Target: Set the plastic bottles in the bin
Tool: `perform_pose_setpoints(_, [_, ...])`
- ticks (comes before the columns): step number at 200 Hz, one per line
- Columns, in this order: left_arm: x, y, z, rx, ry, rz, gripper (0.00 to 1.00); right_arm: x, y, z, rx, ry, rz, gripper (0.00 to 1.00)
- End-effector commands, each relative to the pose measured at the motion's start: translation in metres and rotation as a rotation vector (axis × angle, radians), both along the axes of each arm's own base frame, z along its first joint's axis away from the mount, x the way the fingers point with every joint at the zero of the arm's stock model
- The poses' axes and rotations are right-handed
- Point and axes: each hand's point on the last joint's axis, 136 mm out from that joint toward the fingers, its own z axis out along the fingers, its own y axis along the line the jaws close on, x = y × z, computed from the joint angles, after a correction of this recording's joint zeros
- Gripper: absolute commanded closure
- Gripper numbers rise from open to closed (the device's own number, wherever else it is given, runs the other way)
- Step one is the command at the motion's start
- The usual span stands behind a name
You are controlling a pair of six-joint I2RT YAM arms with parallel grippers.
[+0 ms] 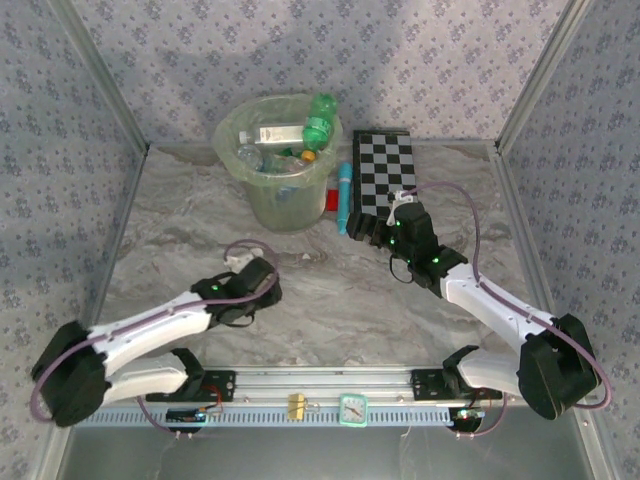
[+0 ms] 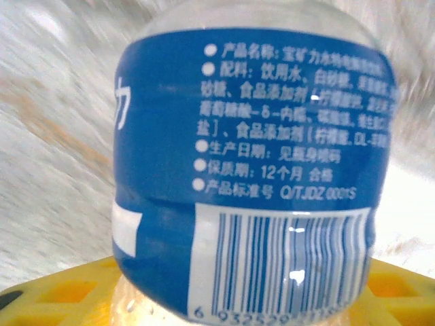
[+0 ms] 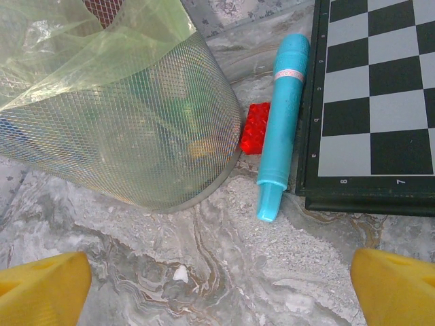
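The bin (image 1: 285, 205) stands at the far side of the marbled table (image 1: 330, 295), heaped with plastic bottles (image 1: 275, 134), a green bottle (image 1: 321, 118) resting at its rim. Just right of it lie a red block (image 1: 331, 201), a teal tube (image 1: 343, 196) and a checkerboard (image 1: 386, 170). The left gripper (image 1: 248, 276) is at mid-table, and the right gripper (image 1: 366, 231) is near the tube's near end.

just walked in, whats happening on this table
The left robot arm is loading the bin, already heaped with bottles, a green bottle perched at its rim. The left gripper has a clear bottle with a blue label between its fingers; whether it is gripped firmly yet is unclear. The right gripper hangs open above the table near the teal tube, red block and checkerboard.
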Motion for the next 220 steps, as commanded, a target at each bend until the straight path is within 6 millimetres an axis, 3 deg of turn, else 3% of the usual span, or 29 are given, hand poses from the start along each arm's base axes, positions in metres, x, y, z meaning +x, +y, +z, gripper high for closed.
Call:
perform_pose_setpoints(1, [0.016,0.043,0.030,0.024,-0.142,0.132,0.47,-0.001,-0.005,-0.003,-0.007,0.009,-0.018,0.00])
perform_pose_setpoints(36, [0.042,0.089,0.101,-0.041,-0.388,0.275,0.49,0.000,-0.003,-0.006,-0.005,0.016,-0.015,0.00])
perform_pose_setpoints(61, [0.062,0.107,0.163,-0.042,-0.572,0.300,0.49,0.001,-0.001,-0.010,0.002,0.023,-0.012,0.00])
perform_pose_setpoints(87, [0.086,0.104,0.222,-0.013,-0.701,0.238,0.49,0.000,0.002,-0.010,0.010,0.026,-0.004,0.00])
perform_pose_setpoints(113, [0.118,0.084,0.264,0.010,-0.725,0.108,0.49,0.000,0.001,-0.012,0.011,0.028,-0.009,0.00])
perform_pose_setpoints(161, [0.174,0.036,0.309,0.014,-0.714,-0.127,0.50,-0.003,-0.002,-0.010,0.016,0.019,-0.017,0.00])
perform_pose_setpoints(220, [0.227,-0.004,0.304,0.008,-0.610,-0.273,0.51,-0.007,-0.007,-0.009,0.014,0.011,-0.031,0.00])
